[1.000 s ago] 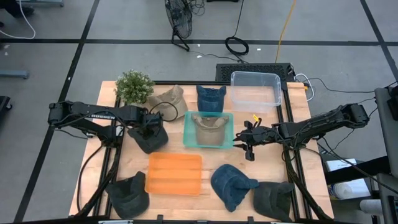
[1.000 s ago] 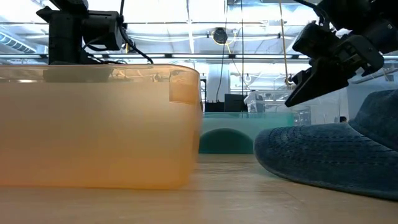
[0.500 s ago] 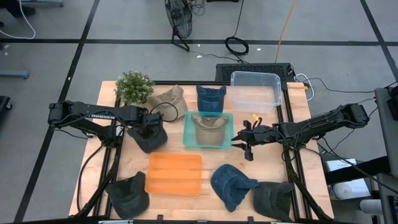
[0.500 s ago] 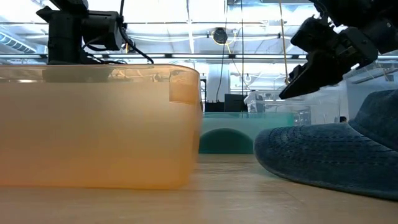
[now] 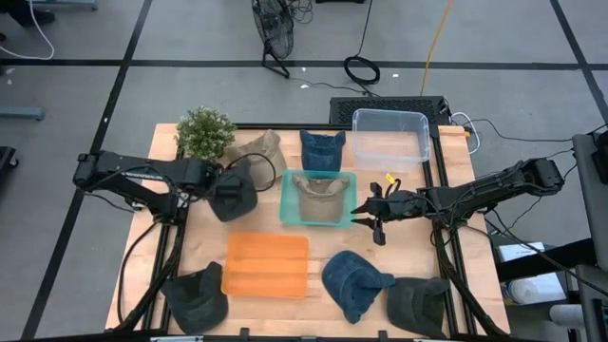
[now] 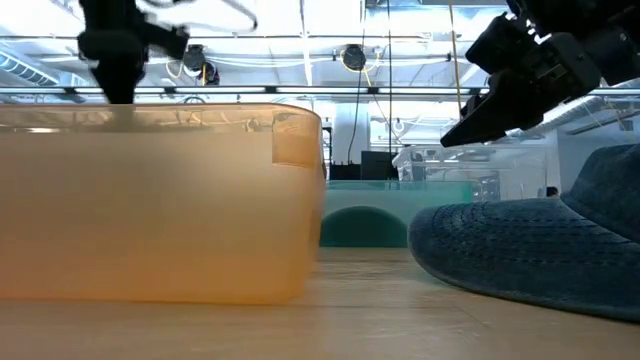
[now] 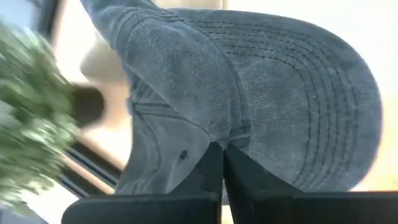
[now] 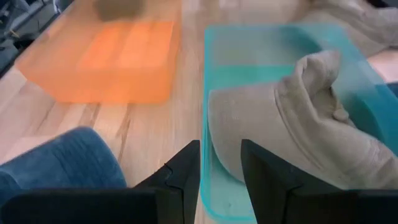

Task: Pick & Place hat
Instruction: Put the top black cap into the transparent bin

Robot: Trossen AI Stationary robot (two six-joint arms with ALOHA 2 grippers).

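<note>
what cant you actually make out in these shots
- Left gripper, shut on the dark grey hat: in the high view it hides part of the hat.
- Potted plant: blurred in the left wrist view.
- Orange bin: blocks the low view of what lies behind it.
- Blue hat: cut off by the low view's right edge.

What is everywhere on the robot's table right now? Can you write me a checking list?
Surface: wooden table, bare patches between things.
Job's things: dark grey hat held by the left end effector; tan hat in the teal bin; orange bin and clear bin hold no hat.
Clutter: plant, beige hat, blue hats, two dark hats.
End effectors: left shut on the dark grey hat; right end effector open at the teal bin's edge.
Cables: along both arms and on the floor.
Surroundings: fan on the grey floor.
</note>
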